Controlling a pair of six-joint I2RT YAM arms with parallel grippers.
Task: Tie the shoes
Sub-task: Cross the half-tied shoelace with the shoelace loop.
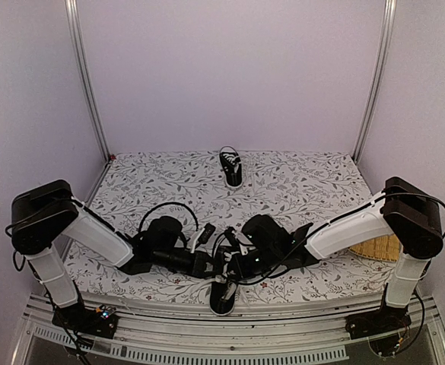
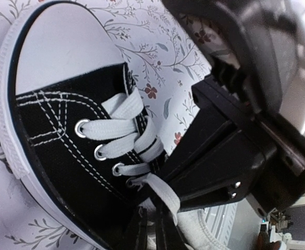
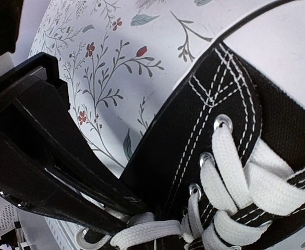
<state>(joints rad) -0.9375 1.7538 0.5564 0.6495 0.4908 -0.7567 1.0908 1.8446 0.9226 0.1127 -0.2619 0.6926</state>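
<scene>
One black sneaker [image 1: 222, 295] with a white toe cap lies at the table's near edge, toe pointing away from the arms. It fills the left wrist view [image 2: 63, 151] and the right wrist view [image 3: 230, 130]. Both grippers meet over its laces. My left gripper [image 1: 209, 266] shows at the bottom of its own view [image 2: 155, 232], its jaws close together on a white lace end [image 2: 160, 195] that comes from the last eyelet. My right gripper [image 1: 236, 266] is shut at the frame bottom [image 3: 157, 246] on another white lace [image 3: 147, 233]. The second sneaker [image 1: 231, 167] stands at the back centre.
A woven straw mat [image 1: 376, 248] lies at the right edge under the right arm. The floral table cover [image 1: 306, 182] ends at a metal rail just below the near shoe. Each arm's black gripper body crowds the other's wrist view.
</scene>
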